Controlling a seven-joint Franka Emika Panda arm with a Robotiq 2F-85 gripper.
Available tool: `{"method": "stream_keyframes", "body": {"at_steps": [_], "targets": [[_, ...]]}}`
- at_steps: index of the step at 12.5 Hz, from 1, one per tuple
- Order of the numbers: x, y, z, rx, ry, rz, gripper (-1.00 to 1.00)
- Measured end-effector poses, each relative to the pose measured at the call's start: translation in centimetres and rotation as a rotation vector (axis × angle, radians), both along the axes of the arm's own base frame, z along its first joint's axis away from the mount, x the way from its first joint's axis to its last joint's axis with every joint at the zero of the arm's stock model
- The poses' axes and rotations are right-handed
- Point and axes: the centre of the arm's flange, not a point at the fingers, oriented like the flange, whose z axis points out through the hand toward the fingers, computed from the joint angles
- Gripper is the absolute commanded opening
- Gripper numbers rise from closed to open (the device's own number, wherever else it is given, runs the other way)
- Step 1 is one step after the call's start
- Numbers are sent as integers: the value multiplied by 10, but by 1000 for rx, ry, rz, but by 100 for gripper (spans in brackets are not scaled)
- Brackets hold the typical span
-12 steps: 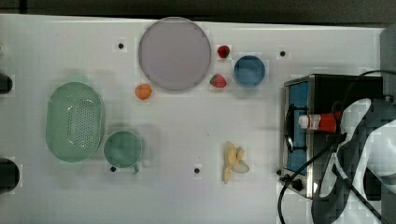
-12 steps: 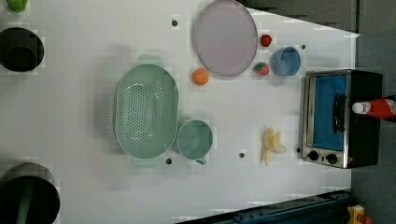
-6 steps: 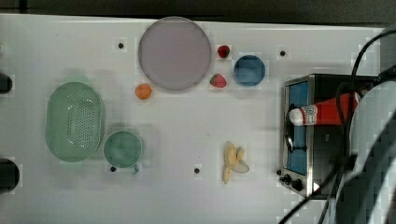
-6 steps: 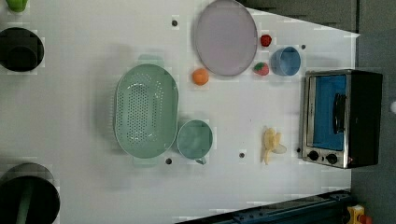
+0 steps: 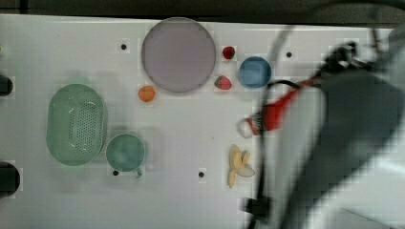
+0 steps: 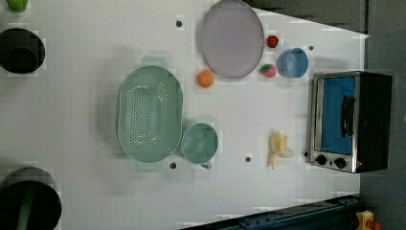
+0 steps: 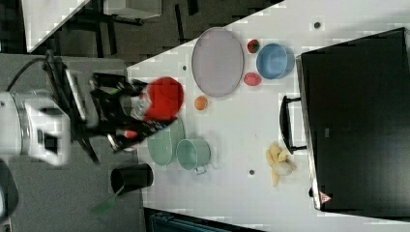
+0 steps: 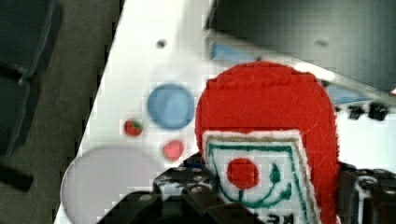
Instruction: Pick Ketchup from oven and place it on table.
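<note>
carrying the ketchup [image 8: 266, 140] clear of the oven [image 6: 352, 120], gripper [image 7: 128, 116] clenched around the labelled body of the bottle, jaws on either side of it as seen in the wrist view. held well above the table [image 5: 191, 200], which probably explains why the bottle looms so large and blurred in the top view [image 5: 267, 117], white cap towards the top view's left, over bare tabletop just above the banana [image 5: 239, 166]. gripped towards the base rather than at the cap, with the cap end left free. oven door shut in the left view, handle facing the table, so nothing left to fetch from there.

judging from this: extraction done, transport under way, placement not yet made. ahead, lowering onto open white surface, best between the banana and the green cup [image 5: 125, 151], away from the strawberries [image 5: 222, 82], the blue bowl [image 5: 255, 71] and the grey plate [image 5: 178, 55]. risk of tipping on release if set down tilted, soft-looking body perhaps giving under the squeeze. these views show the bottle lying level in the grasp.
</note>
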Motion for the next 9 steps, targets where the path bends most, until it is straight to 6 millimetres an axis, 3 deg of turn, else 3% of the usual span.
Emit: {"method": "stream_keyframes", "body": {"at_steps": [2,5,7,9], "targets": [[24,66,-32,6,70,121,27],[35,168,-117,34,212,295,27],[28,218,-173,29,297,386,27],[20,248,-224,16,309,447,27]]}}
